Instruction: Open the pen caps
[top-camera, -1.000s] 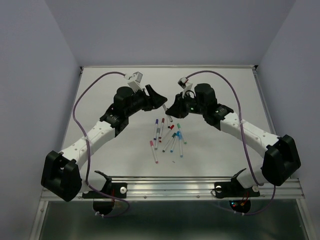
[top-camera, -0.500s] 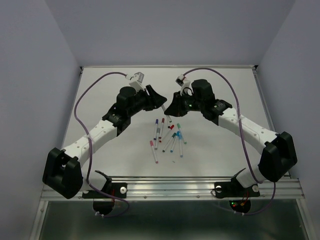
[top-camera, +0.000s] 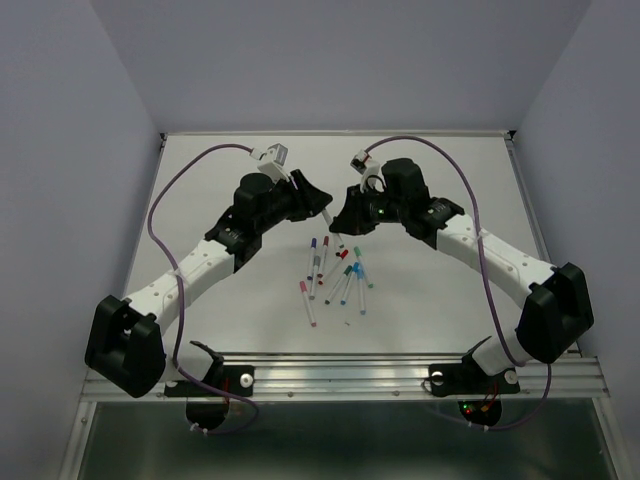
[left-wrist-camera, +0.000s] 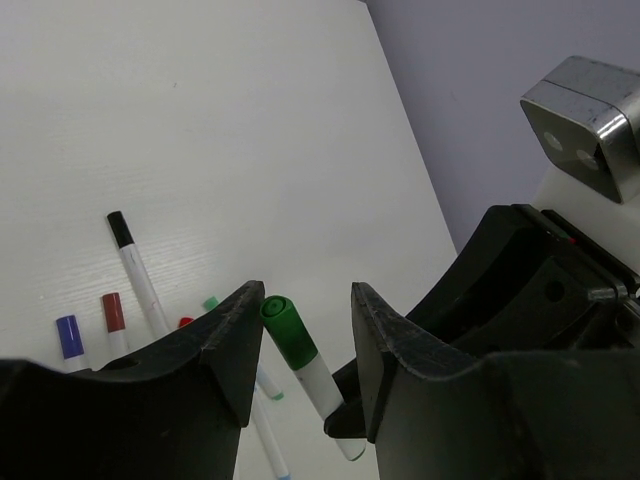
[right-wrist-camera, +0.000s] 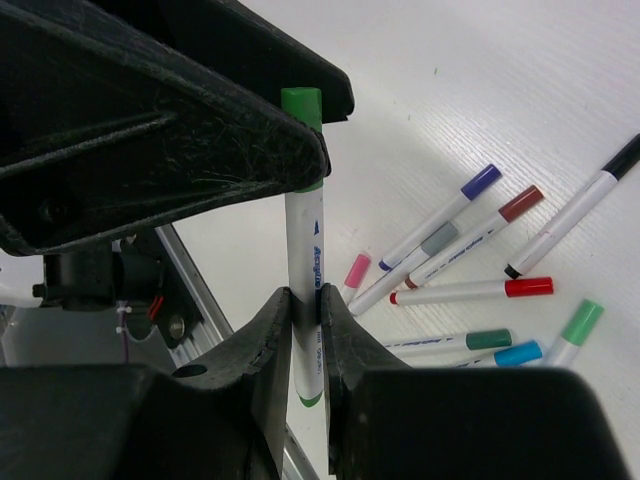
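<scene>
Green pen cap (left-wrist-camera: 283, 322), on a pen (right-wrist-camera: 303, 270) clamped by its white barrel in the right gripper (right-wrist-camera: 303, 320) above the table (top-camera: 200, 180), sat between the unclosed jaws of the left gripper (left-wrist-camera: 305, 300), where an off-centre pinch might have slipped off or tilted it.

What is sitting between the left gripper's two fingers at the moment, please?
The green cap of the pen that the right gripper clamps by its barrel stands there, with a gap on one side; the left wrist view shows it.
</scene>
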